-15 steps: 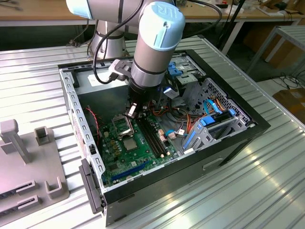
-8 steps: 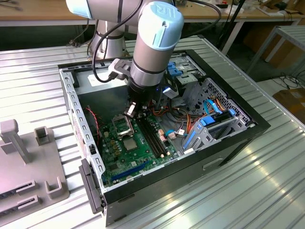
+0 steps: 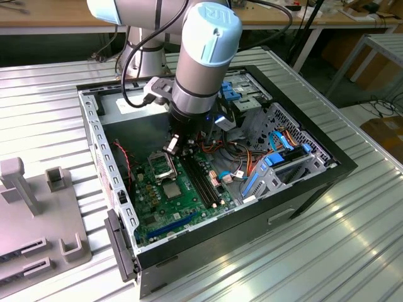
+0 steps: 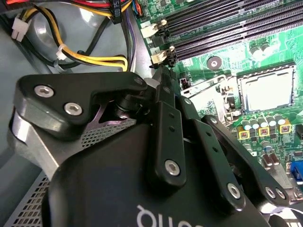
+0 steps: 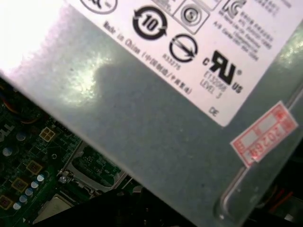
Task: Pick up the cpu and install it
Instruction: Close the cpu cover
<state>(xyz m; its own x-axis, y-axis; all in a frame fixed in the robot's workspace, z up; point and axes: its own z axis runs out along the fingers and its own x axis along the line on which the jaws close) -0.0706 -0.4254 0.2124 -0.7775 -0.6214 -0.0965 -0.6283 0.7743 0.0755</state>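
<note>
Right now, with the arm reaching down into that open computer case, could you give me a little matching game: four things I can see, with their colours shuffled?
Things:
1. cpu, lying in its socket
2. circuit board
3. long memory slots
4. sticker on the metal box

Colours:
A. black
B. red and white
C. silver-grey
D. green

Pairs: 1-C, 2-D, 3-A, 4-B.
</note>
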